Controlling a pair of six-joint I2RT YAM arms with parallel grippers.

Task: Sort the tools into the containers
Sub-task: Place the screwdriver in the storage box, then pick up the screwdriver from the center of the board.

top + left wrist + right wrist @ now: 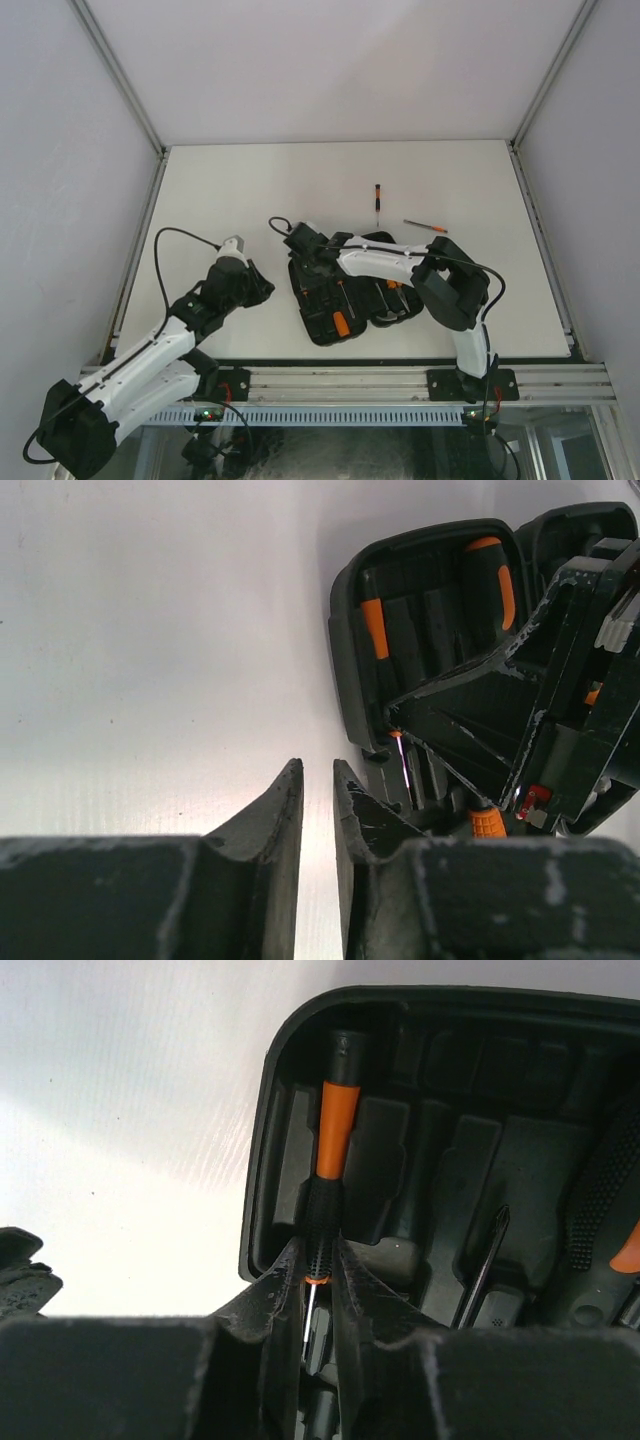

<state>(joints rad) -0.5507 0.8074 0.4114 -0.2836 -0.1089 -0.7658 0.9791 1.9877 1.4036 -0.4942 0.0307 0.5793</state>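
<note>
Black tool case (345,300) lies open at table centre; right gripper (318,1290) pinches a screwdriver (330,1160).

Screwdriver sits in the case's 9 o'clock slot. Left gripper (318,810), nearly closed and empty, hovers at 9 o'clock of the case. Two screwdrivers (378,196) (425,226) lie at 12 o'clock.

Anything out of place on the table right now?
Two screwdrivers lie loose on the table beyond the open case, not yet sorted. Nothing looks spilled or damaged. The right gripper is shut on a thin screwdriver lying in a slot at the case's edge; the left gripper holds nothing.
</note>
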